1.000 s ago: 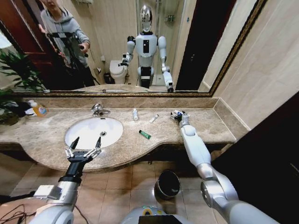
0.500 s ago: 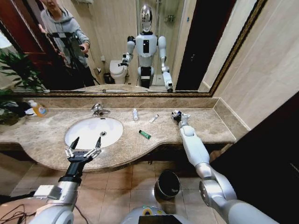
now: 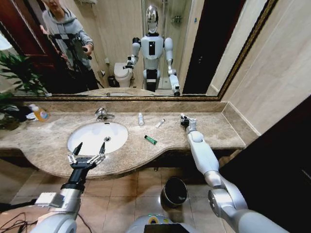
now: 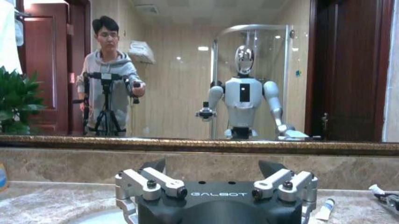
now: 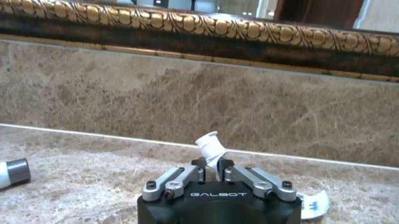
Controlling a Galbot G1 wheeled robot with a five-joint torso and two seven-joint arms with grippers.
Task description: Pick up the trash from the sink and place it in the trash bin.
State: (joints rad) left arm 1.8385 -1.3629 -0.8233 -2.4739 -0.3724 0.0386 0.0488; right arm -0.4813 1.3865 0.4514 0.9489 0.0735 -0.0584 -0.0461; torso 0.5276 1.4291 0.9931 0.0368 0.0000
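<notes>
White tube sits pinched between the right gripper jaws, cap upward, ready for carrying; left gripper waits, spread.

Marble counter with tubes, bottle

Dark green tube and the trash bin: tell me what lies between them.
In the head view, bare marble counter and its front edge, then tiled floor, separate the dark green tube from the trash bin. Nothing else sits there.
</notes>
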